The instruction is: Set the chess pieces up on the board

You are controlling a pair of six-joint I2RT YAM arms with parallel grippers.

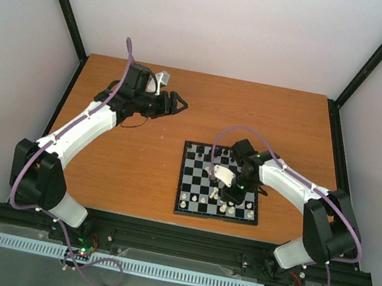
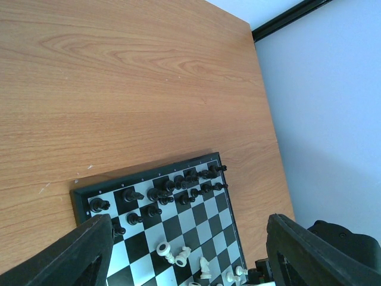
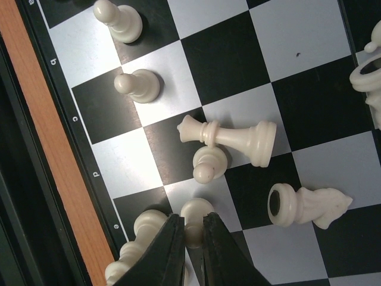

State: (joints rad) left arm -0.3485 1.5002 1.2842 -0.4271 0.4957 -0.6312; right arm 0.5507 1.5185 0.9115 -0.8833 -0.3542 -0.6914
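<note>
The board [image 1: 195,181] lies right of the table's middle, with black chess pieces [image 2: 161,193] standing in its two far rows. My right gripper [image 3: 191,229] is low over the board's near side, shut on a white pawn [image 3: 196,210] that rests on a light square. Just beyond it stands another white pawn [image 3: 208,164], touched by a white queen [image 3: 232,136] lying on its side. A white knight [image 3: 306,205] also lies toppled. My left gripper [image 1: 176,103] hovers open and empty over bare table, left of and beyond the board.
A taller white piece [image 3: 140,235] stands right beside my right gripper's left finger. Two more white pawns [image 3: 138,85] stand along the board's lettered edge [image 3: 59,137]. White walls and black frame posts [image 1: 64,2] enclose the wooden table [image 1: 269,120].
</note>
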